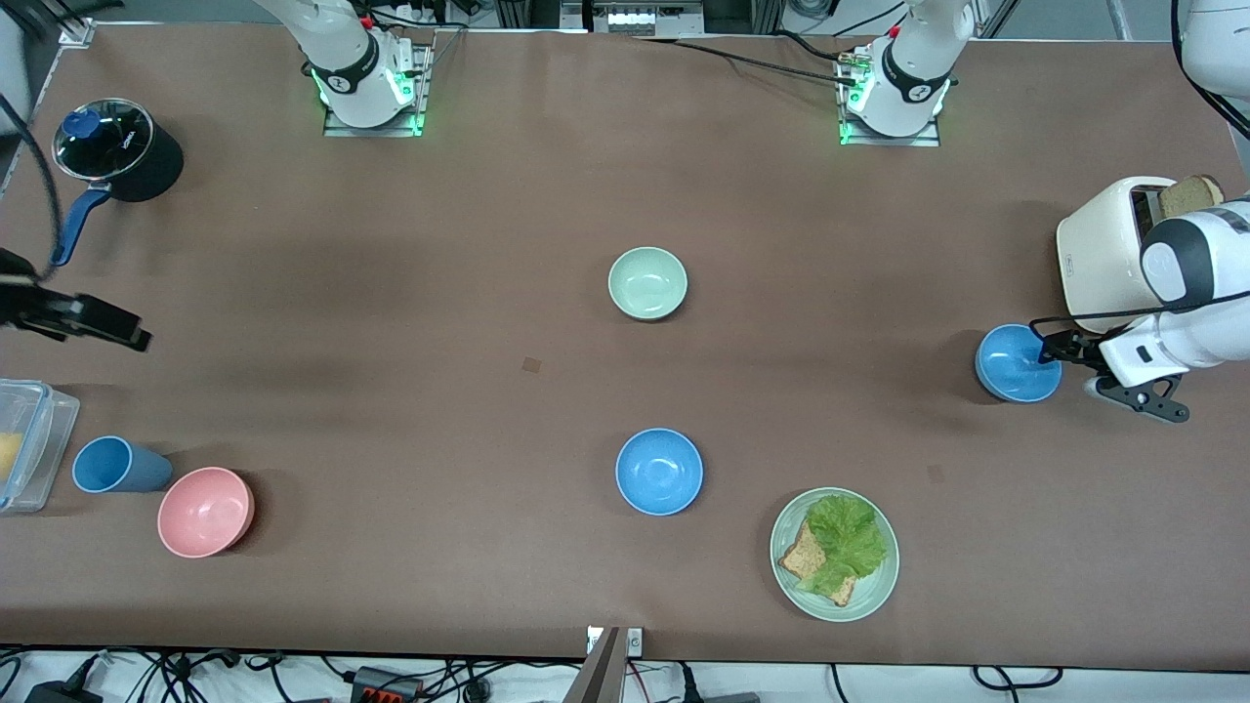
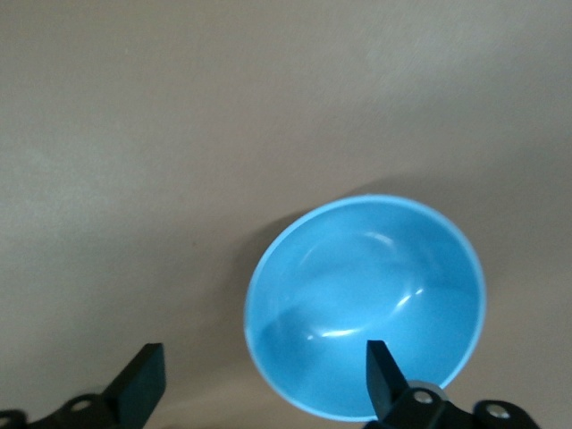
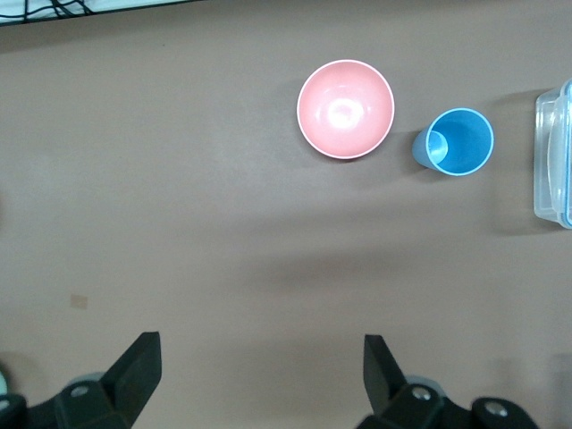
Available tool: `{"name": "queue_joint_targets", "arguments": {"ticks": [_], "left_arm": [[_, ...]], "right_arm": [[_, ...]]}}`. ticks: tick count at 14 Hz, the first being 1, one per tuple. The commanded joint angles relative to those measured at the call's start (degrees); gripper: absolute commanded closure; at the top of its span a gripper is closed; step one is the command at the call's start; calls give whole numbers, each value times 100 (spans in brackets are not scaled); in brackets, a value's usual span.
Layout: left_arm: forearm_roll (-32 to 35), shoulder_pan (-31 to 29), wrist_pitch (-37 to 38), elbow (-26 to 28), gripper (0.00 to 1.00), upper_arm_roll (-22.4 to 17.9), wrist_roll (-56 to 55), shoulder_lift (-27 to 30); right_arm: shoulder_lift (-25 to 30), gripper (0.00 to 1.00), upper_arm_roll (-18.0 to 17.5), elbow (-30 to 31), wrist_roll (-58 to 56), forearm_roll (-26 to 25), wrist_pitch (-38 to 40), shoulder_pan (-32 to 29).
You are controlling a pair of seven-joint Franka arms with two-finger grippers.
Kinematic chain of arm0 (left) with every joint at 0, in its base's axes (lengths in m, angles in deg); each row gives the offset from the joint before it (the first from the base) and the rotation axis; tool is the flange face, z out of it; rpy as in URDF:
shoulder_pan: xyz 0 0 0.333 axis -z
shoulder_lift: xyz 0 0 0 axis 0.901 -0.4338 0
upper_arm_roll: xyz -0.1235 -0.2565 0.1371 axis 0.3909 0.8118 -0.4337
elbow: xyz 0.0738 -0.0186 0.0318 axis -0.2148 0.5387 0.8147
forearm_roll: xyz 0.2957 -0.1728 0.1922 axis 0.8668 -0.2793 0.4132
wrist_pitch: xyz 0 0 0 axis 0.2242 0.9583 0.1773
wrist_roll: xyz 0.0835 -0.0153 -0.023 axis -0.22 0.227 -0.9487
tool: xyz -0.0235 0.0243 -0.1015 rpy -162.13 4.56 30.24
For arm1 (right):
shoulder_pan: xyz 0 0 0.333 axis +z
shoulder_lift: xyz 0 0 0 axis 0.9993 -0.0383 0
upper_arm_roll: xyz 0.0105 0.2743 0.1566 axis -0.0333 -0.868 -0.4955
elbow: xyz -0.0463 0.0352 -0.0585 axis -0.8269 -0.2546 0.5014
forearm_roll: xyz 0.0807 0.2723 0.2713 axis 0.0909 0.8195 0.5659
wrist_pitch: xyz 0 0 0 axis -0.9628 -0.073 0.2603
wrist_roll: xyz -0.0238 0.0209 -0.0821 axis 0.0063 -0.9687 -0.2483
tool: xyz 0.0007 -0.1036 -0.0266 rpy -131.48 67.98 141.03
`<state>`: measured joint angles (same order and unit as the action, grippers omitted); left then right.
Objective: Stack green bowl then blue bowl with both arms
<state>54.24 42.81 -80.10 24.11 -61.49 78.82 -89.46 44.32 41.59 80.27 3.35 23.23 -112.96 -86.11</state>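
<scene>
The pale green bowl sits mid-table. One blue bowl sits nearer the front camera than it. A second blue bowl stands at the left arm's end, next to the toaster. My left gripper is open at this bowl's rim. In the left wrist view one finger is over the bowl and the other is outside it; the gripper holds nothing. My right gripper is open and empty over bare table at the right arm's end, as its wrist view shows.
A cream toaster with bread stands beside the left arm. A green plate holds lettuce and toast. A pink bowl, blue cup, clear container and black pot are at the right arm's end.
</scene>
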Motion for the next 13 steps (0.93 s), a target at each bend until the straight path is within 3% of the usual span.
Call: {"name": "queue_joint_targets", "arguments": {"ticks": [1, 5, 10, 13], "left_arm": [[107, -85, -146, 136, 8, 65, 168, 12], [107, -85, -154, 154, 18, 65, 160, -120], [107, -129, -321, 154, 25, 74, 186, -305], [107, -120, -321, 154, 41, 83, 186, -340]], "right_arm": [[297, 0, -317, 228, -76, -118, 198, -258], [463, 0, -343, 333, -102, -277, 339, -249], [1052, 0, -361, 1237, -287, -505, 120, -232], [1368, 0, -361, 1878, -287, -488, -257, -240]]}}
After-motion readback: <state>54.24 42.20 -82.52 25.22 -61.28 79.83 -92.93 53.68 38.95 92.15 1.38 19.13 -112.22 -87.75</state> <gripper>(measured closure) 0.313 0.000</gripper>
